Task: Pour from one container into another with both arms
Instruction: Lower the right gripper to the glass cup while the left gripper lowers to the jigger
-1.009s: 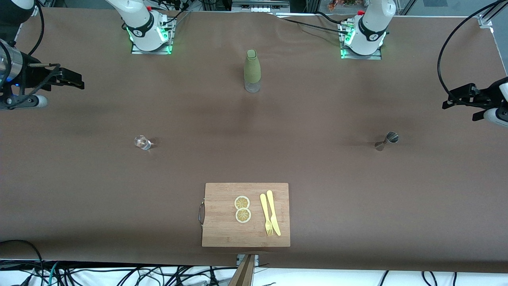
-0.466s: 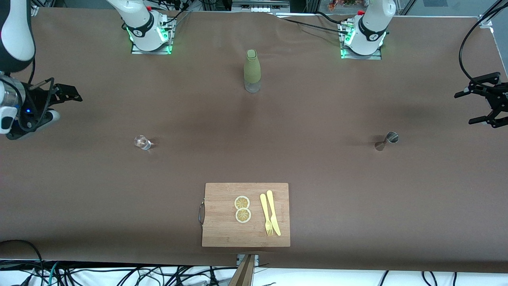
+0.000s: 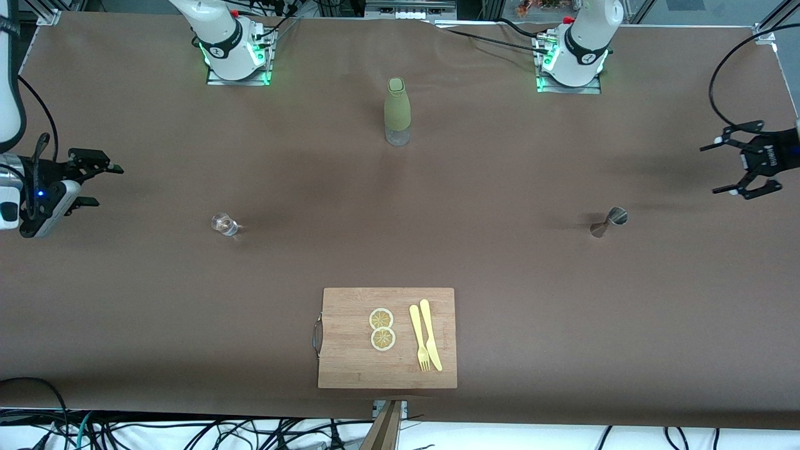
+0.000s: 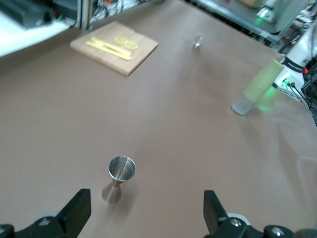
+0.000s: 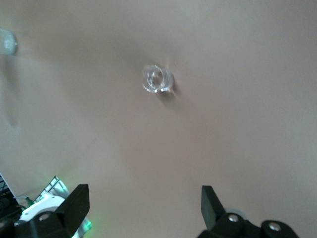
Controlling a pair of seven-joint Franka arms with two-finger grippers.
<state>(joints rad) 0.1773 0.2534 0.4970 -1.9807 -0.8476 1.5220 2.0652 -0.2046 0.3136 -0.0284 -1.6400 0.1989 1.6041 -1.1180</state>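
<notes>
Both grippers released, empty: right gripper (image 3: 100, 184) over the table's right-arm end, left gripper (image 3: 728, 169) over the left-arm end. Glass cup (image 3: 223, 223) and jigger (image 3: 609, 222) stand untouched, well apart. Straddle each squarely, your jaws level, before closing.

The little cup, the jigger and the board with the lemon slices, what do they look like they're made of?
Cup: clear glass, probably; the table shows through it.
Jigger: bare metal, likely steel, with a silvery sheen.
Cutting board: pale wood or bamboo with visible grain, and a metal-looking handle.
</notes>
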